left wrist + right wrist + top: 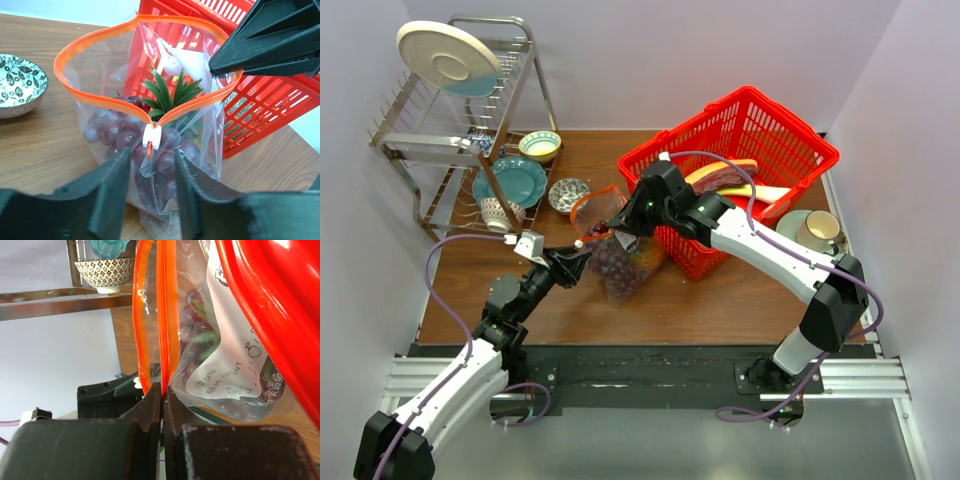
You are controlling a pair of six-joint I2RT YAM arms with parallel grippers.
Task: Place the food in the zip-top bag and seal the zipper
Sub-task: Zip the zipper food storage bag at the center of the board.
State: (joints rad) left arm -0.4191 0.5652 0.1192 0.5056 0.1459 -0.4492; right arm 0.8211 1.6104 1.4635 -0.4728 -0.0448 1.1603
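The clear zip-top bag [620, 262] stands on the table against the red basket, its mouth open in a wide loop. Its red-orange zipper [100, 37] carries a white slider [151, 137] at the near end. Inside lie the purple grape bunch [107, 130] and the pineapple, of which the green crown [170, 95] shows. My left gripper [152, 159] is open, its fingers straddling the bag's corner just below the slider. My right gripper [162, 390] is shut on the zipper strip at the right side of the mouth; it also shows in the top view [623, 238]. The white label [225, 370] faces the right wrist camera.
The red mesh basket [770, 130] stands right behind the bag and holds a pink-red slice [715, 178]. A patterned bowl [568, 193] sits left of the bag. A dish rack [440, 130] with plates fills the back left. A cup on a saucer [820, 230] stands at the right.
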